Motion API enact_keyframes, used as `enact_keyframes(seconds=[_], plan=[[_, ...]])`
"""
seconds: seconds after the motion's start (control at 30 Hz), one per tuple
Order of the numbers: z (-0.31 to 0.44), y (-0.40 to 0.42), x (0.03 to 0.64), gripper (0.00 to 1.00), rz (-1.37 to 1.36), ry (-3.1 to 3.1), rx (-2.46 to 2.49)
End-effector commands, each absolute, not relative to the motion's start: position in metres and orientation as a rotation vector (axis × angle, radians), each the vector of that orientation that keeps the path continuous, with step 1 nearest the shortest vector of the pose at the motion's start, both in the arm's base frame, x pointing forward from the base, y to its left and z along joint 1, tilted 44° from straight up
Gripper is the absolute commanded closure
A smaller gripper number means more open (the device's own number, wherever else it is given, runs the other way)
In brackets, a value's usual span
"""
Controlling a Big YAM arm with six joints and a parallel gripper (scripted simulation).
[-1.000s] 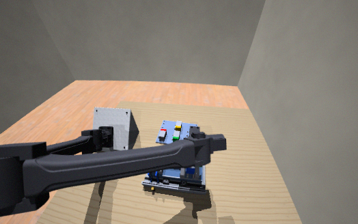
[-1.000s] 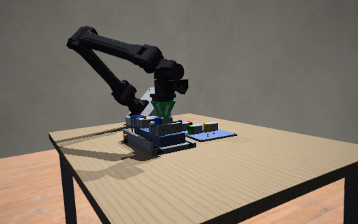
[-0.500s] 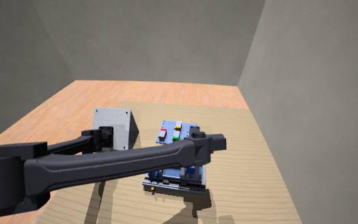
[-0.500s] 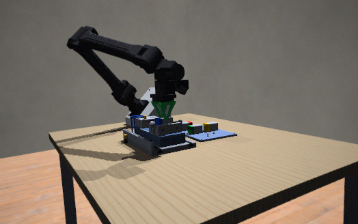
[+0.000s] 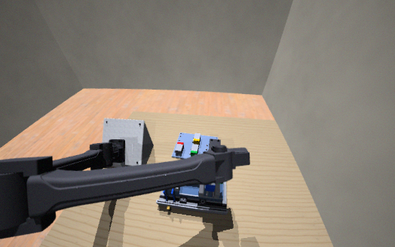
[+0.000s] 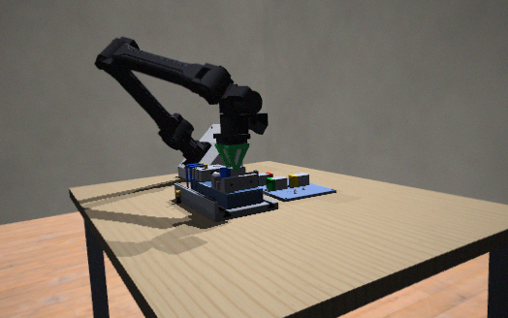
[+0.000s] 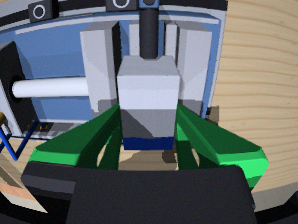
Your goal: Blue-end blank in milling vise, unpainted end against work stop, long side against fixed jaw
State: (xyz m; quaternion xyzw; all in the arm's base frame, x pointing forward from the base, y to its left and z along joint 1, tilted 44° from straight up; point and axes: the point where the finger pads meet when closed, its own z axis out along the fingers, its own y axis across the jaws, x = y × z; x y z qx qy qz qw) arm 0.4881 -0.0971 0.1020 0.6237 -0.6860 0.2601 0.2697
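Wooden table (image 6: 339,242) with dark legs (image 6: 95,271) — standing on a plank floor (image 5: 113,102). Grey walls (image 5: 169,41) enclose the room. A grey panel (image 5: 124,141) stands on the table — tilted.

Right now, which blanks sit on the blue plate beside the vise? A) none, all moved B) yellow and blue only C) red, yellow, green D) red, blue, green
C: the top view shows the red-ended blank, yellow-ended blank and green-ended blank on the plate, while the blue-ended blank is clamped in the tool over the vise.
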Motion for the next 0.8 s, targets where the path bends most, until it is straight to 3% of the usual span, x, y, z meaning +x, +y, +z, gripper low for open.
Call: enact_keyframes(seconds=[0.0,0.77], plan=[[0.1076,-0.0816,0.509,1.0,0.754,-1.866,1.7],[0.1076,-0.0816,0.509,1.0,0.754,-1.866,1.7]])
